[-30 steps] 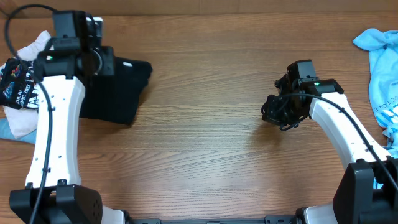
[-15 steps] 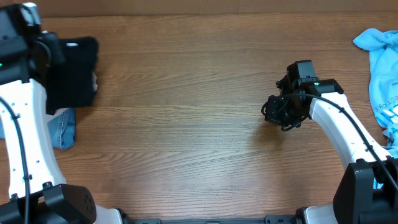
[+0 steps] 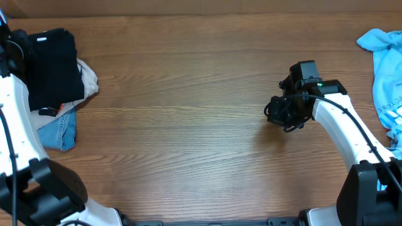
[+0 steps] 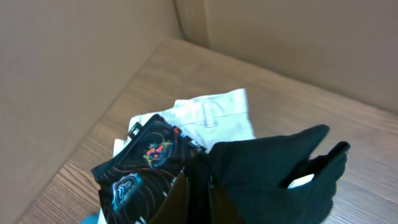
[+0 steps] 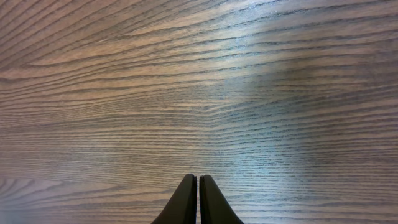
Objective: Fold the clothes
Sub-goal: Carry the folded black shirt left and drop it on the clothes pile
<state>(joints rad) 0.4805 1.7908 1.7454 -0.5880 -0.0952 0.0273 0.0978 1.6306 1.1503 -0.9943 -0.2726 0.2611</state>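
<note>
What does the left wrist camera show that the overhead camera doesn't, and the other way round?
Only the left wrist: the left hand shut on the black shirt, and the printed garment with its colourful graphics. Only the overhead: the right hand, the light blue shirt, a denim piece. Both: the black shirt and the white garment.

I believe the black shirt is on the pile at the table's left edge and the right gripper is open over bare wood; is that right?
Not quite: the right gripper is shut, not open, as the right wrist view shows; the black shirt is still held above the pile by the left gripper.
</note>
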